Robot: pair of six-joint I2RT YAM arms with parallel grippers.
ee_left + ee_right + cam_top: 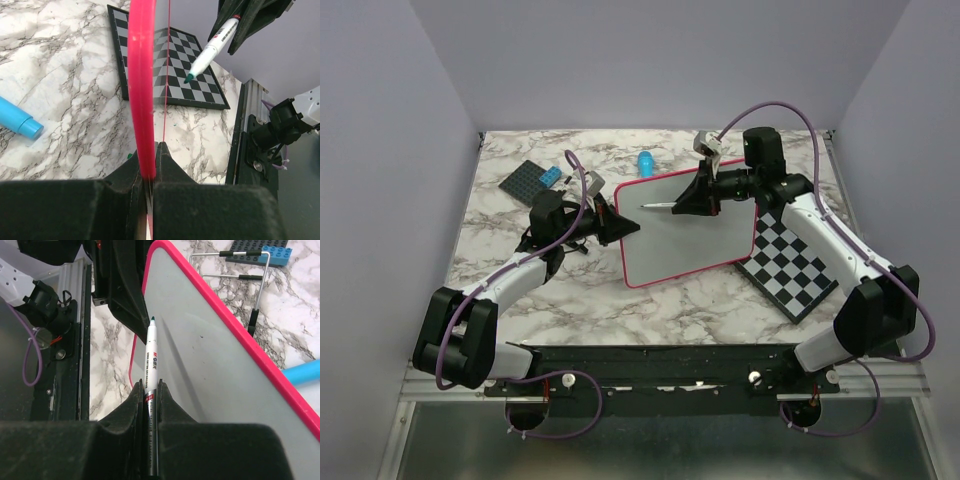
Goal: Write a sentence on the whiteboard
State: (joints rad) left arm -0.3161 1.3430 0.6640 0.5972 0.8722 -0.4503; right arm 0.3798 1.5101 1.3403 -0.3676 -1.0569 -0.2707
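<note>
Two end effectors are clamped tight: our left end effector [612, 217] pinches the pink left rim of the whiteboard [690, 240], which is held above the table [520, 290] just beside the checkered board [790, 265], while our right end effector [692, 200] grips a green-tipped marker [658, 205] pointing over its white surface.

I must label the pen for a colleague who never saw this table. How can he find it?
Find the pink-rimmed whiteboard over the middle of the marble table. The right gripper, above it, is shut on the marker. It is the only slim white stick, green-tipped; the blue cylinder beyond is thicker.
</note>
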